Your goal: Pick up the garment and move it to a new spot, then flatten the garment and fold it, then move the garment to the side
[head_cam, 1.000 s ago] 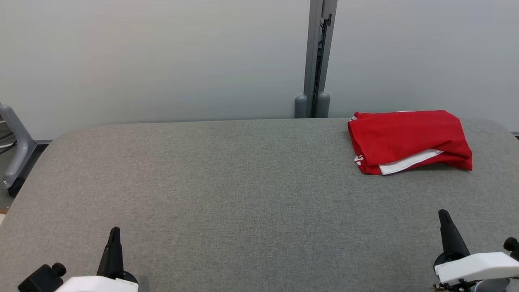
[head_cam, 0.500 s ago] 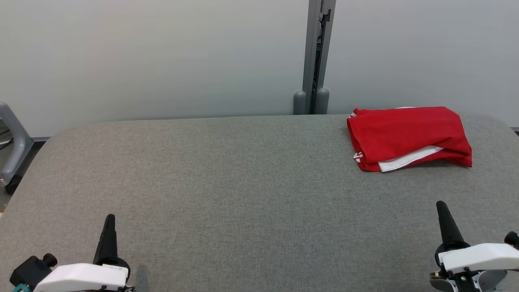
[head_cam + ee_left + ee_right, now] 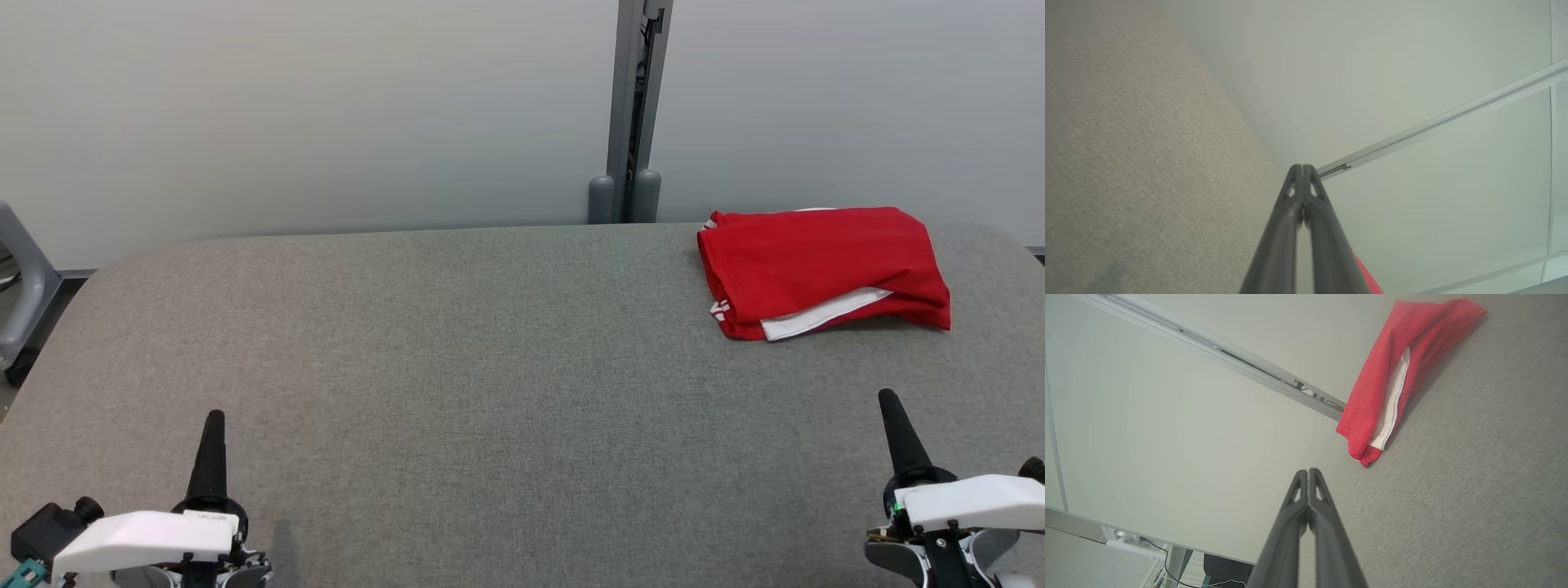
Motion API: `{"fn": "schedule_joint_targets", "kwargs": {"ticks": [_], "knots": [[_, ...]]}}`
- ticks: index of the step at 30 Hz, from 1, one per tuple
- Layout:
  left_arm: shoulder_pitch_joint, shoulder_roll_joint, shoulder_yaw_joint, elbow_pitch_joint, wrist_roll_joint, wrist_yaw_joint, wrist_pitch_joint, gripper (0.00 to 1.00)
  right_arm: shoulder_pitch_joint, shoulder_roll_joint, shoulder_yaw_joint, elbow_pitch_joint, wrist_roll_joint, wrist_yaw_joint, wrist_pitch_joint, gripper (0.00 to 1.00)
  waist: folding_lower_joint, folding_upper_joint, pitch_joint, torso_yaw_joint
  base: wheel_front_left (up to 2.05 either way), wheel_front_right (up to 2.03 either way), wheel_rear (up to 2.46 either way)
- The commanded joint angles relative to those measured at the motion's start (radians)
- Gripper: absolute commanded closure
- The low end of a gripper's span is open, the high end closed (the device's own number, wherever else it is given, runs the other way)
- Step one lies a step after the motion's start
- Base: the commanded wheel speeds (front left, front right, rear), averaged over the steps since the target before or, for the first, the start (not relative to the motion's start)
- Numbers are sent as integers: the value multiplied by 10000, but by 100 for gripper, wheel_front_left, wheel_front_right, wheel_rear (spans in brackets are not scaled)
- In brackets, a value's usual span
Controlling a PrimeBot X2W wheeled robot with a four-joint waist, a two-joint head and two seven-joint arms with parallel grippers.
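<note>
The garment (image 3: pixel 820 269) is red with white trim and lies folded in a compact bundle at the far right of the grey table (image 3: pixel 490 367). The right wrist view shows the garment (image 3: pixel 1392 375) ahead, and a red sliver of it (image 3: pixel 1365 273) peeks beside the fingers in the left wrist view. My left gripper (image 3: pixel 214 420) hovers at the near left edge, shut and holding nothing. Near the right front edge, my right gripper (image 3: pixel 888 402) is also shut and empty, well short of the garment. Both grippers (image 3: pixel 1302 168) (image 3: pixel 1307 471) show fingertips pressed together.
A pale wall with a grey vertical post (image 3: pixel 633 114) stands behind the table. A grey curved frame on a wheel (image 3: pixel 20 302) sits off the table's left end. The table's fabric top is bare across the middle and left.
The whole picture has shifted, so the camera has moved. More of both white wrists shows at the bottom now. The garment lies as before.
</note>
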Motion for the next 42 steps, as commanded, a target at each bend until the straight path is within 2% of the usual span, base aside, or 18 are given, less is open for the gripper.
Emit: {"fn": "schedule_joint_targets", "kwargs": {"ticks": [1,17,42], "knots": [[-362,53,82,-110,-261,7,79,100,-268,-46,-74,-43,274,20,76,100,0,0,17,-7,0,0,0],[-733,61,276,-115,-1733,9,527,100,-541,46,-185,10,1702,21,467,100,0,0,181,-67,0,0,0],[-1165,69,510,-108,-3471,12,1067,100,-874,155,-337,77,3393,23,938,100,0,0,413,-151,0,0,0]]}}
